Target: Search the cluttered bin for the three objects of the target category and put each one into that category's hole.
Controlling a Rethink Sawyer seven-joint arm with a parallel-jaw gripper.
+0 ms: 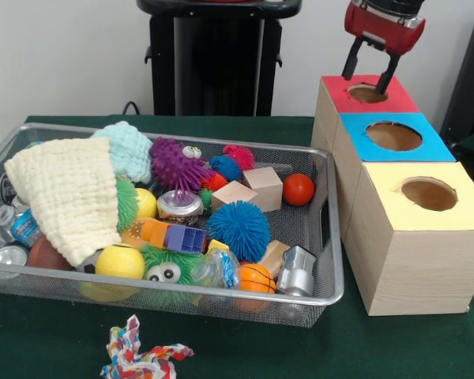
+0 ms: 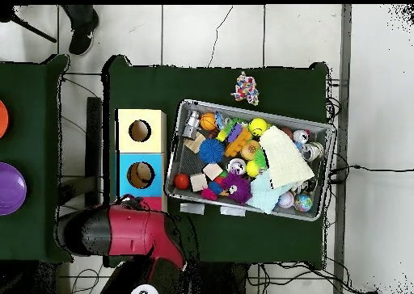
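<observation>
My gripper (image 1: 366, 84) hangs open just above the hole (image 1: 368, 93) of the red-topped box (image 1: 400, 99), with nothing between its fingers. In the overhead view the red arm (image 2: 125, 230) covers that box and hides the gripper. The wire-mesh bin (image 1: 332, 237) is packed with a red ball (image 1: 299, 189), an orange basketball (image 1: 255, 278), a yellow ball (image 1: 119, 261), two wooden cubes (image 1: 264, 188), a blue spiky ball (image 1: 238, 229), a purple spiky toy (image 1: 175, 164), a silver toy car (image 1: 296, 272), cans (image 1: 0, 225) and a cream cloth (image 1: 67, 193).
A blue-topped box (image 1: 355, 126) and a yellow-topped box (image 1: 395, 189), each with a round hole, stand in a row with the red one beside the bin. A knotted rope toy (image 1: 138, 359) lies on the green table outside the bin. A person's shoe (image 2: 81, 28) shows on the floor.
</observation>
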